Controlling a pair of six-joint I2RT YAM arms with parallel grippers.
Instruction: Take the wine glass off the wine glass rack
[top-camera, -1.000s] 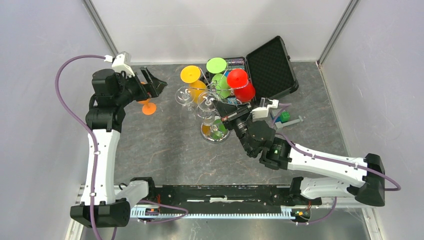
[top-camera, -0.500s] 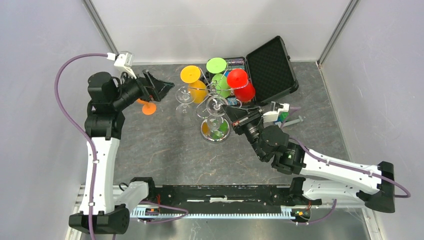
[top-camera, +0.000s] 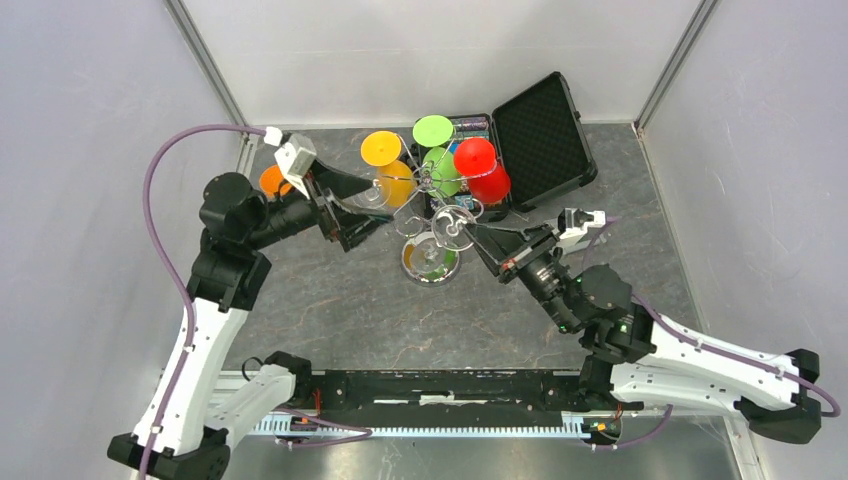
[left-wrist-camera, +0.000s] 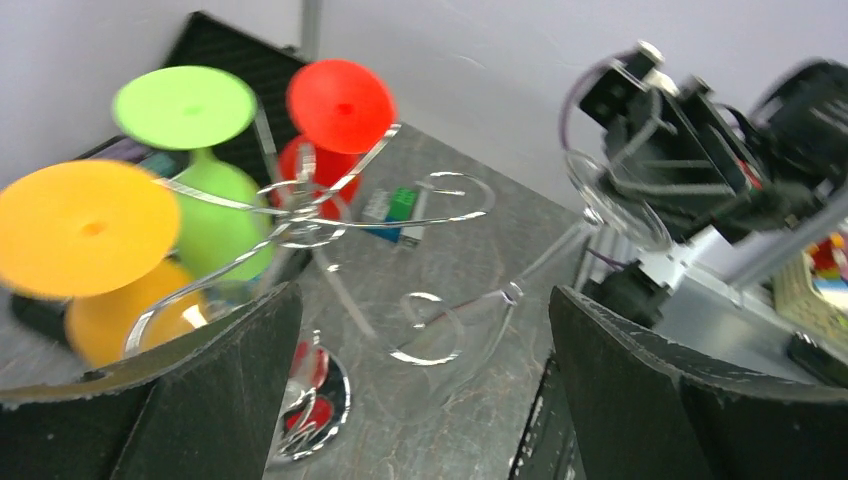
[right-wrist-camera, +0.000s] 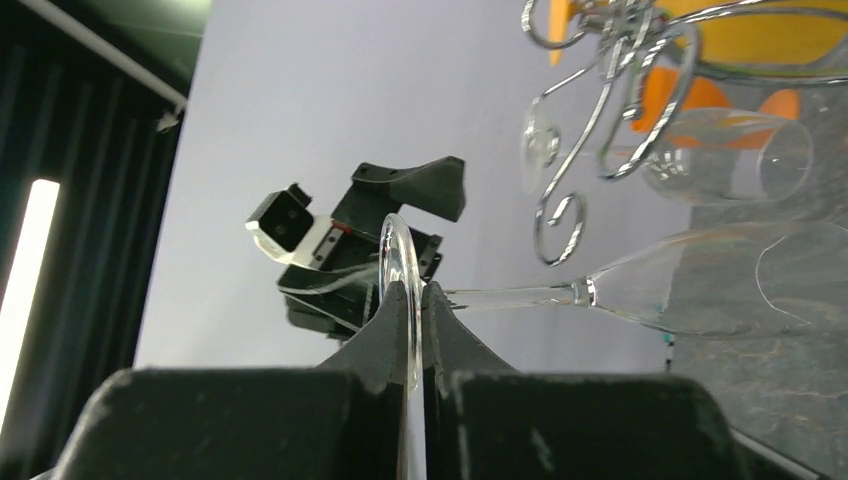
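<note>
The right fingers (right-wrist-camera: 390, 330), clamped on the foot of the wine glass (right-wrist-camera: 720, 290), have drawn it back from the rack (left-wrist-camera: 300, 215) by the far edge of the desk (top-camera: 330, 300), likely freeing it, while the left fingers (left-wrist-camera: 220, 380), apart, closed in.

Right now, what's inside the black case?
The open case shows bumpy black lining in its lid. In the bottom half, only a few small things peek out around the glasses, too small to name. The green glass and red glass cover the rest.

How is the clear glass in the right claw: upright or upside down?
Upside down: the wine glass hangs bowl-down from the right gripper, which pinches its foot.
</note>
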